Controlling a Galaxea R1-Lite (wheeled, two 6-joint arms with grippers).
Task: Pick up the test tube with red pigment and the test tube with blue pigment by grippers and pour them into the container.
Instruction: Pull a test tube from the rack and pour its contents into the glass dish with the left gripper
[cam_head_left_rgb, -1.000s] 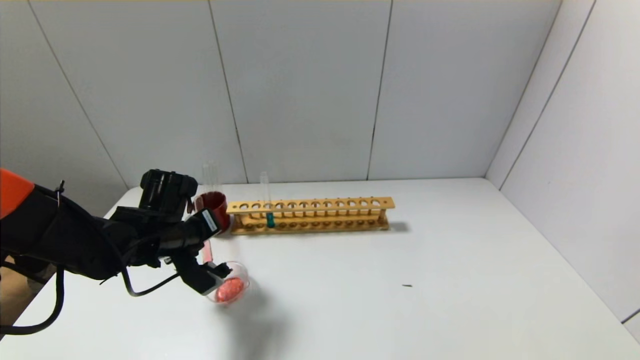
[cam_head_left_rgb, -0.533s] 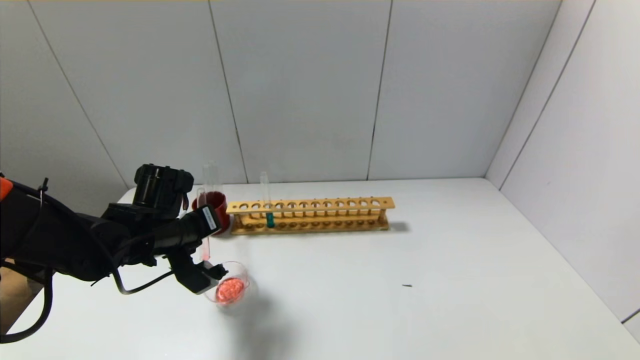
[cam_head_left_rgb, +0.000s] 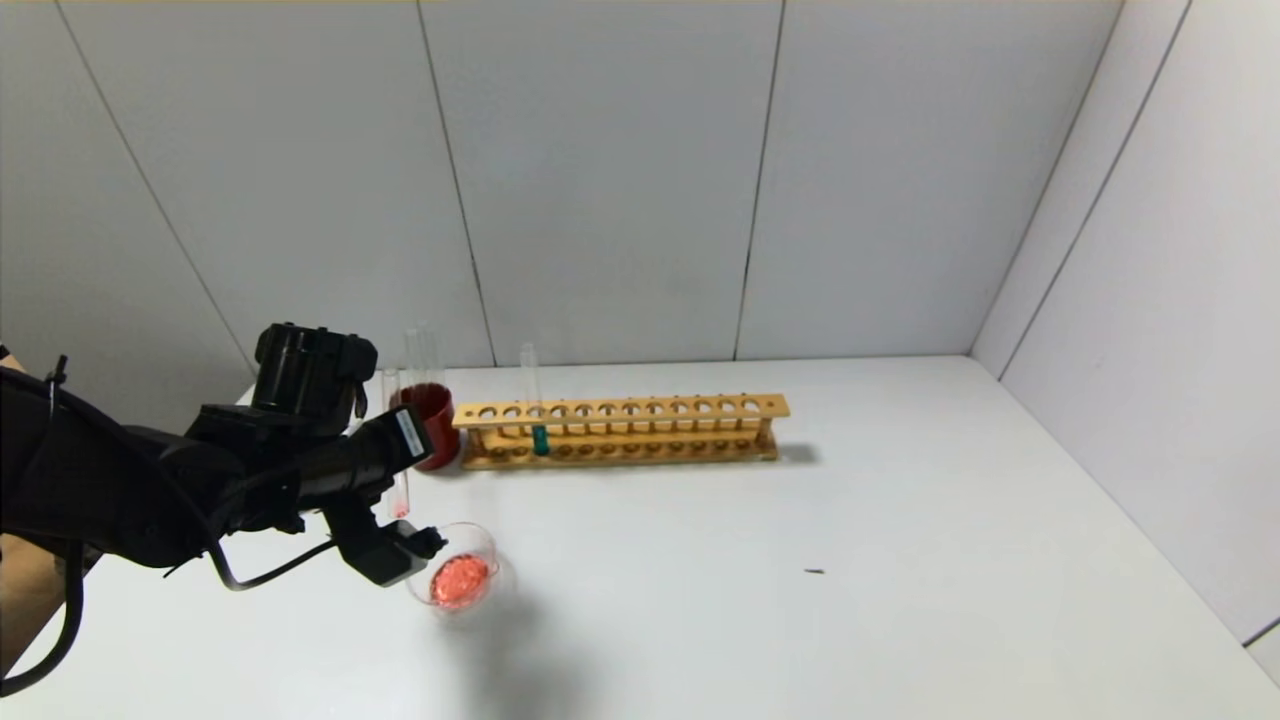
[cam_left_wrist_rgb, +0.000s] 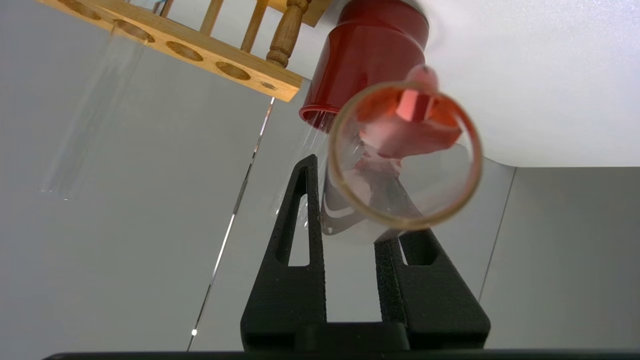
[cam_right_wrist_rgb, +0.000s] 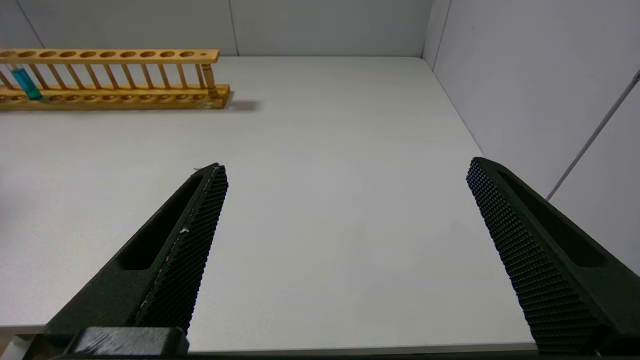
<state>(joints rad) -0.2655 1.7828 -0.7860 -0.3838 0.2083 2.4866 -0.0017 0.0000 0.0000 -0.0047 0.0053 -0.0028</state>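
While left gripper (cam_head_left_rgb: 400, 490) clamps test tube with red pigment (cam_head_left_rgb: 397, 470) beside container (cam_head_left_rgb: 460, 580), we log right gripper (cam_right_wrist_rgb: 345, 250) parted wide, empty.

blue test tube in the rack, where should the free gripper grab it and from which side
Grip the bare glass of the blue test tube above the wooden rack, coming level from the front, then lift straight up. It stands upright in its hole, and the right gripper is open and empty.
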